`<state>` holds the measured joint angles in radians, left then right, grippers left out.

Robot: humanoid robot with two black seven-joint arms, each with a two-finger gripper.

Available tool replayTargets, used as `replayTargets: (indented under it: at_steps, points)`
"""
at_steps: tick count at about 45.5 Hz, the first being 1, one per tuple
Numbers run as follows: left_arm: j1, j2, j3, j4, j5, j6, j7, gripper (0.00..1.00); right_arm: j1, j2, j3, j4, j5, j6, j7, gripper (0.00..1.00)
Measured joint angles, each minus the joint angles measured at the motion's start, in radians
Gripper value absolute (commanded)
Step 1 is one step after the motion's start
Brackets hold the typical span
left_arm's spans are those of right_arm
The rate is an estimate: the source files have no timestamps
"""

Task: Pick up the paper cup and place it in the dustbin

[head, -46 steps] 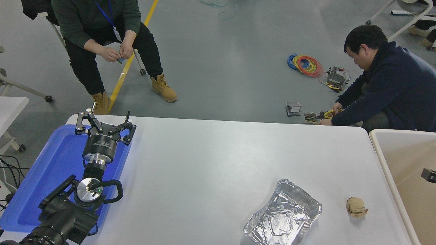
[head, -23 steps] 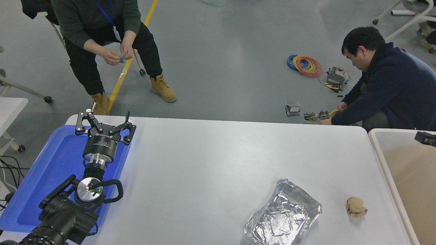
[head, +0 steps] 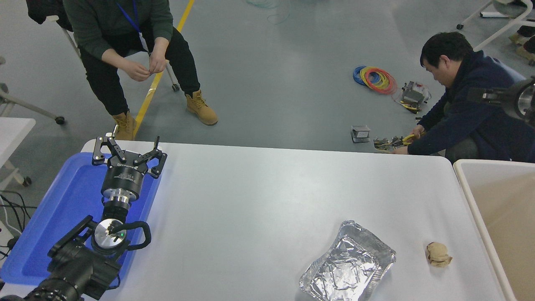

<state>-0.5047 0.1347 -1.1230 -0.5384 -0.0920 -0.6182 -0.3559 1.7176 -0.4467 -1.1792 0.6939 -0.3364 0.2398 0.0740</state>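
The paper cup is not in view anywhere on the table. The dustbin [head: 459, 175] stands at the table's right end, with a white rounded rim and a beige inside; only its left part shows. My left gripper [head: 127, 151] is open and empty, parked over the blue tray at the lower left. A black part of my right arm and gripper [head: 489, 96] shows at the right edge, high above the dustbin and in front of a crouching person. I cannot tell its state or whether it holds anything.
A flat blue tray [head: 50, 221] lies at the table's left. A crumpled silver foil tray [head: 347, 265] and a small brown paper ball [head: 437, 254] lie near the front right. One person sits at the far left, another crouches on the floor at the far right.
The visible end of my right arm has risen from inside the dustbin area up along the right edge. The left arm and the table's objects have not moved.
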Motion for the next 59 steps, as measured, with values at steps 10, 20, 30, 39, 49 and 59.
replayTargets:
  at_steps: [10, 20, 30, 39, 49, 59]
  points:
    - [0.0, 0.0, 0.0, 0.0, 0.0, 0.0, 0.0, 1.0, 0.199, 0.041, -0.038, 0.195, 0.0, 0.118, 0.0, 1.0]
    - [0.0, 0.0, 0.0, 0.0, 0.0, 0.0, 0.0, 1.0, 0.332, 0.061, -0.052, 0.314, 0.0, 0.278, 0.0, 1.0]
    - [0.0, 0.0, 0.0, 0.0, 0.0, 0.0, -0.001, 1.0, 0.444, 0.064, -0.057, 0.411, 0.0, 0.441, 0.0, 1.0]
    - [0.0, 0.0, 0.0, 0.0, 0.0, 0.0, -0.001, 1.0, 0.524, 0.061, -0.053, 0.502, 0.0, 0.505, 0.0, 1.0]
    - [0.0, 0.0, 0.0, 0.0, 0.0, 0.0, -0.001, 1.0, 0.569, 0.06, -0.044, 0.598, 0.002, 0.532, 0.001, 1.0]
    - [0.0, 0.0, 0.0, 0.0, 0.0, 0.0, -0.001, 1.0, 0.59, 0.057, -0.041, 0.672, 0.003, 0.541, 0.001, 1.0]
